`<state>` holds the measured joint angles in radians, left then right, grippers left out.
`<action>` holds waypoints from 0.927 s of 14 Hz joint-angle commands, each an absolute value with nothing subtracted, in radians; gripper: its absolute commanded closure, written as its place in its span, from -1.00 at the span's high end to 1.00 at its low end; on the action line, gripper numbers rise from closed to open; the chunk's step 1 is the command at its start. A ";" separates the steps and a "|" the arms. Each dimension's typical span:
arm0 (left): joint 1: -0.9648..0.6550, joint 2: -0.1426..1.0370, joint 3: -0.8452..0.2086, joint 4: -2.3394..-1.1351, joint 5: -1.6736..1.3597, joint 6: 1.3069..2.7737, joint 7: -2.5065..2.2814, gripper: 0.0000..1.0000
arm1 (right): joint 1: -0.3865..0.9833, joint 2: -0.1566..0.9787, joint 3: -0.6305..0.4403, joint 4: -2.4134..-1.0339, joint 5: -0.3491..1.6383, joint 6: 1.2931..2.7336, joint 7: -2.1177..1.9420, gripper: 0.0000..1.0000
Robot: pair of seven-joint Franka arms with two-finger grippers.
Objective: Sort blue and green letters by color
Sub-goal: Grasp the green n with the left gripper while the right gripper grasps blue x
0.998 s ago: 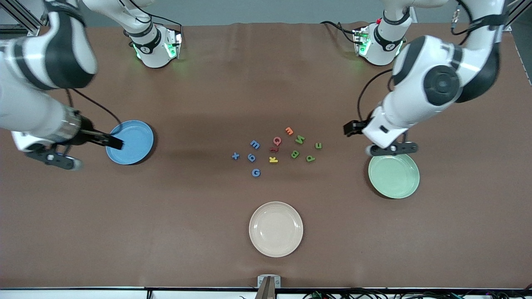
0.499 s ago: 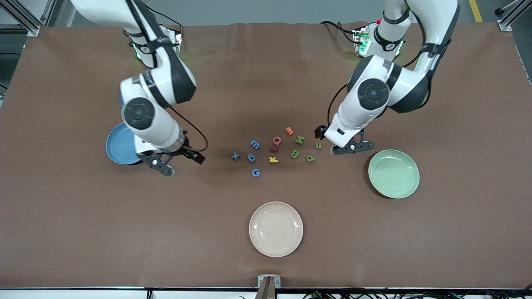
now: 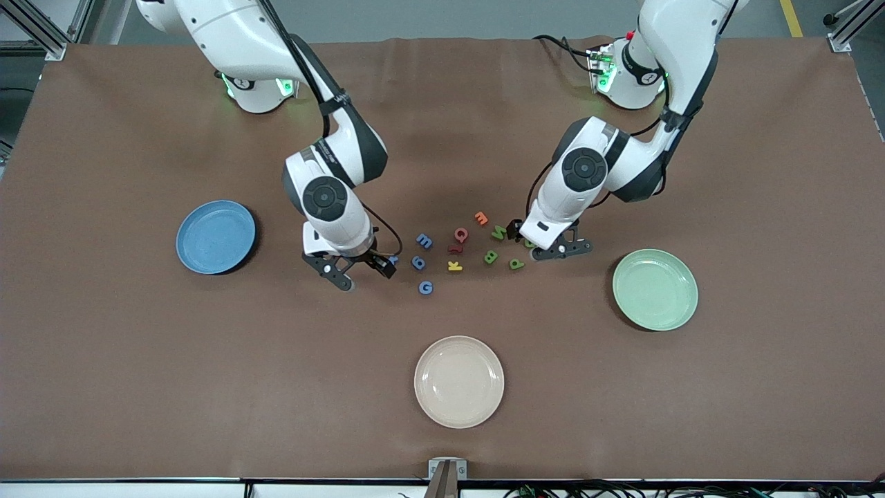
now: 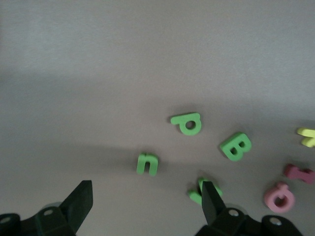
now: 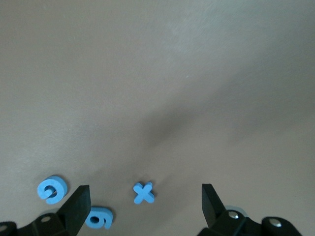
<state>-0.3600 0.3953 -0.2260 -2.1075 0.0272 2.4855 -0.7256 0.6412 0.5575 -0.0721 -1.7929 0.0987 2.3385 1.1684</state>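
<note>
Both arms are at the reaching step: the left gripper (image 4: pixel 142 206), spread wide, hangs over the green U (image 4: pixel 147 163); the right gripper (image 5: pixel 142 209), likewise spread, over the blue X (image 5: pixel 144 192). Both letters lie on the surface; next, each must descend and close.

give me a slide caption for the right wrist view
Open right gripper hovering over the blue X, blue G nearby.
</note>
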 commanded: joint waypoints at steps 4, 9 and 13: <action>-0.368 0.459 -0.222 -2.132 0.066 2.589 -0.744 0.83 | 0.687 0.640 -0.081 -1.801 0.121 2.417 1.173 0.99; -0.373 0.476 -0.222 -2.145 0.066 2.589 -0.744 0.49 | 0.724 0.652 -0.081 -1.804 0.120 2.413 1.125 0.92; -0.383 0.483 -0.221 -2.148 0.066 2.591 -0.746 0.19 | 0.727 0.649 -0.081 -1.828 0.120 2.421 1.032 0.64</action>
<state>-0.3760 0.4816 -0.2260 -2.1408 0.0459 2.5761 -0.7256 0.7187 0.6599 -0.0725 -1.8071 0.0992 2.4120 1.0718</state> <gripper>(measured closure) 0.344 0.150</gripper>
